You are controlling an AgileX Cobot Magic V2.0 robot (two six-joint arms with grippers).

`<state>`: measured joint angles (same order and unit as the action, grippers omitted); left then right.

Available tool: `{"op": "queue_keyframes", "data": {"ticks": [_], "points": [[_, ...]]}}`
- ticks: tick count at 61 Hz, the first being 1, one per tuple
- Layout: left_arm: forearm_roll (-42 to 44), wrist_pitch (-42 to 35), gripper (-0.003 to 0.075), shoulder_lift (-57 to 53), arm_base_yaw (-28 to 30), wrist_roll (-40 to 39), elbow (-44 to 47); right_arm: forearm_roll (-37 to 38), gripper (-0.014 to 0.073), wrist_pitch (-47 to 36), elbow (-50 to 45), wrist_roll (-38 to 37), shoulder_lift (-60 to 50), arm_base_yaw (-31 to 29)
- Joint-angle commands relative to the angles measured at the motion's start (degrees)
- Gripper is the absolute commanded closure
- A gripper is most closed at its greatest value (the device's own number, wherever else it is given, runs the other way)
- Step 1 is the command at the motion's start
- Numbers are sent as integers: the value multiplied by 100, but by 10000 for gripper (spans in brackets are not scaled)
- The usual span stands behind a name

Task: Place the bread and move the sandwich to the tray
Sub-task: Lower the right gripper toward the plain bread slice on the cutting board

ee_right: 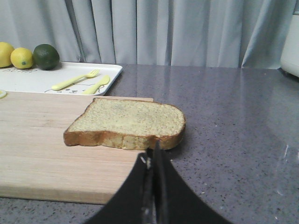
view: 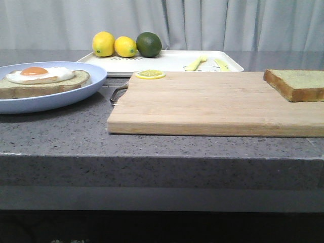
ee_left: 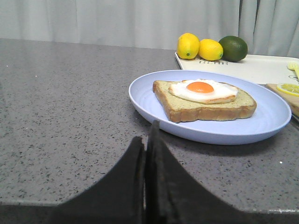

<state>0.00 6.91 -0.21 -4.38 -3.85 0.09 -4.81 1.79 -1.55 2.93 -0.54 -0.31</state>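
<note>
Both my grippers, left (ee_left: pixel 145 140) and right (ee_right: pixel 153 158), look pressed together; bread (ee_right: pixel 126 122) overhangs the table's right-side board (view: pixel 212 104), but it lies flat.

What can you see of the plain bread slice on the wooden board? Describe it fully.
The thick squarish bread slice, pale greenish-tan on its face with a brown crust, lies flat at the right end of the light wooden cutting board, one corner overhanging the edge. It looks porous and carries nothing on top. Neither tool touches it.

Egg sandwich (view: pixel 44 81) on blue plate (view: pixel 76 93) at left, bread (view: pixel 296 83) on cutting board (view: pixel 212 104) at right, tray (view: pixel 167 61) w/ lemons (view: pixel 114 45) behind.
</note>
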Motion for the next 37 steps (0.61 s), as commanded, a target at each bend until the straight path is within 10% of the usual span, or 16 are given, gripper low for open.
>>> {"op": "queue_keyframes", "data": {"ticks": [1, 37], "points": [[0, -452, 738, -115, -49, -41, 33, 73, 662, -508, 16, 30, -128, -15], [0, -641, 738, -115, -49, -41, 33, 73, 662, -509, 21, 30, -128, -15]]}}
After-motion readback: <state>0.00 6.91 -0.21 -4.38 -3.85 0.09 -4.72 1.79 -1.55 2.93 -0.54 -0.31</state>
